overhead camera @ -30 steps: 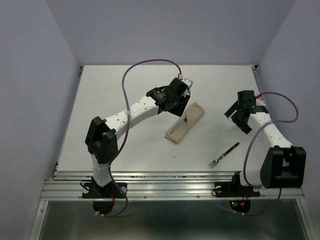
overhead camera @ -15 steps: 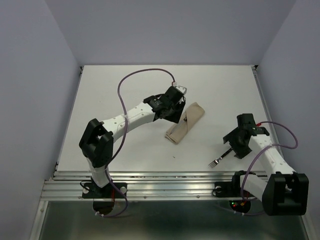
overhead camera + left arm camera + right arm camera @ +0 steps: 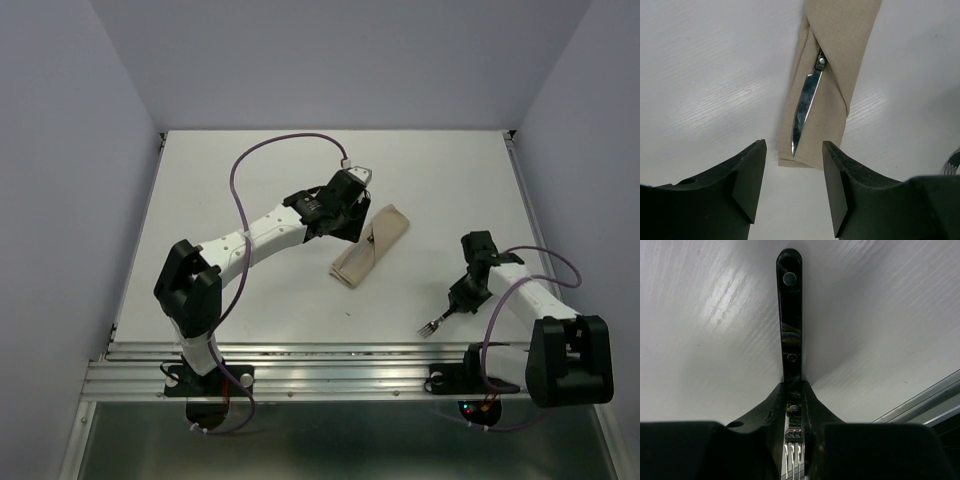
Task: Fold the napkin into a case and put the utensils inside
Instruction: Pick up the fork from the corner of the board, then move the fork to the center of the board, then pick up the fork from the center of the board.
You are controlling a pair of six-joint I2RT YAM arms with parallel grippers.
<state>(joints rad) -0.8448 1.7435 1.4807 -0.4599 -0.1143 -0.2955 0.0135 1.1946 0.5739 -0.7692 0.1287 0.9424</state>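
The napkin lies folded into a narrow beige case (image 3: 371,243) (image 3: 832,75) mid-table, set diagonally. The silver-bladed knife (image 3: 805,107) is tucked into its fold, blade tip pointing out towards my left gripper. My left gripper (image 3: 353,230) (image 3: 792,186) hovers just left of the case, open, with nothing between its fingers. The fork (image 3: 431,324) (image 3: 790,315) lies on the table at the front right. My right gripper (image 3: 463,297) (image 3: 794,392) is down on it, shut on its neck where the dark handle meets the tines.
An aluminium rail (image 3: 300,360) (image 3: 932,395) runs along the table's near edge, close in front of the fork. Purple walls enclose the white table (image 3: 250,170) on the left, back and right.
My right gripper has come down from mid-right to the fork and shut on it. The left arm has drawn back slightly to the left of the case.
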